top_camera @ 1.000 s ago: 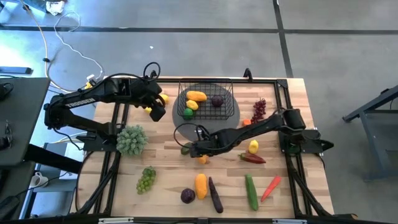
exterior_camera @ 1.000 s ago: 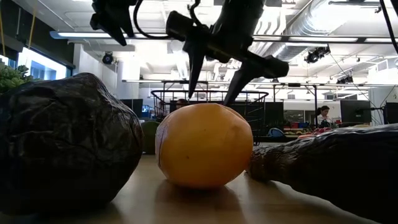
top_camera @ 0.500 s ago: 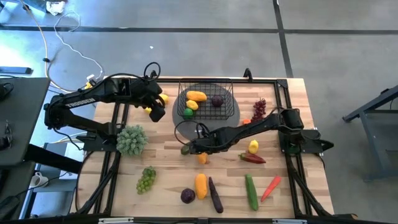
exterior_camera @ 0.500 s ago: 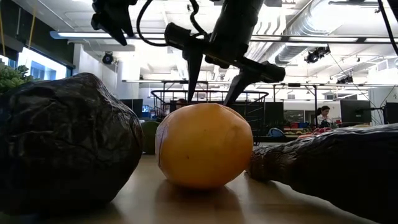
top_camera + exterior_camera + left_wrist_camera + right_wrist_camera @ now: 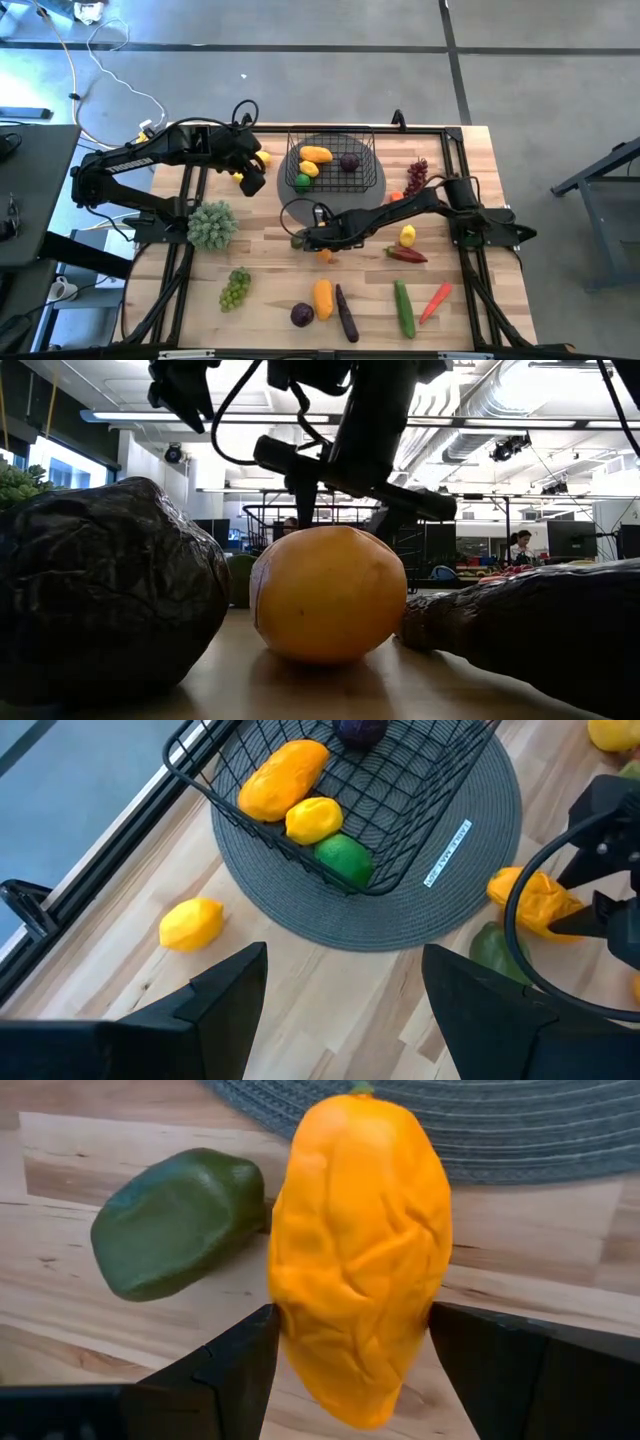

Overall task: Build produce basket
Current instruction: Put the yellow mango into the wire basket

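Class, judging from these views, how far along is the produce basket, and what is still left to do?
Done: the basket on its grey mat holds four pieces. In hand: the right gripper straddles an orange pepper beside a green piece. The left gripper waits open. Left: grapes, cucumber and many more on the table.

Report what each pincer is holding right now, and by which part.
Nothing is held. The left pincer hangs open by the basket; the right pincer stands open astride the orange pepper's middle.
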Controlling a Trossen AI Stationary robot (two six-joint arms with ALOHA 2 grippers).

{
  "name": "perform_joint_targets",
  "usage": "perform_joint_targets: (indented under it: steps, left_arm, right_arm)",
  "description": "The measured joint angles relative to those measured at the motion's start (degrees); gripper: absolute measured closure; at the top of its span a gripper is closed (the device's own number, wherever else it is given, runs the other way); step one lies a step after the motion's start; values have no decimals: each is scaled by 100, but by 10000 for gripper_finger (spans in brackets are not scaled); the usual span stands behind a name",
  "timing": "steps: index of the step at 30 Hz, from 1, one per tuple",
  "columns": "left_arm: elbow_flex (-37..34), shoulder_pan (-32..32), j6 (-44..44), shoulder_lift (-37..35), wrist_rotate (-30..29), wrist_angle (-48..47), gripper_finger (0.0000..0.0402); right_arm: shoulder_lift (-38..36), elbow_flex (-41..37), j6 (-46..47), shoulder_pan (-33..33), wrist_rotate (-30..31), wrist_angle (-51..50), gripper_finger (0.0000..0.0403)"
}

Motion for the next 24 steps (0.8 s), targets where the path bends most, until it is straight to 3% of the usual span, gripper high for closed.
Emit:
perform_joint_targets:
  steps: [6, 15, 24]
  left_arm:
    - [0, 0, 50, 0, 86, 0, 145]
    - [0, 0, 195, 0, 94, -2, 145]
    - [0, 0, 210, 0, 96, -1, 145]
  right_arm:
    - [44, 7, 0, -13, -53, 40, 168]
    - [155, 22, 33, -77, -295, 48, 250]
    - [120, 10, 39, -80, -391, 103, 275]
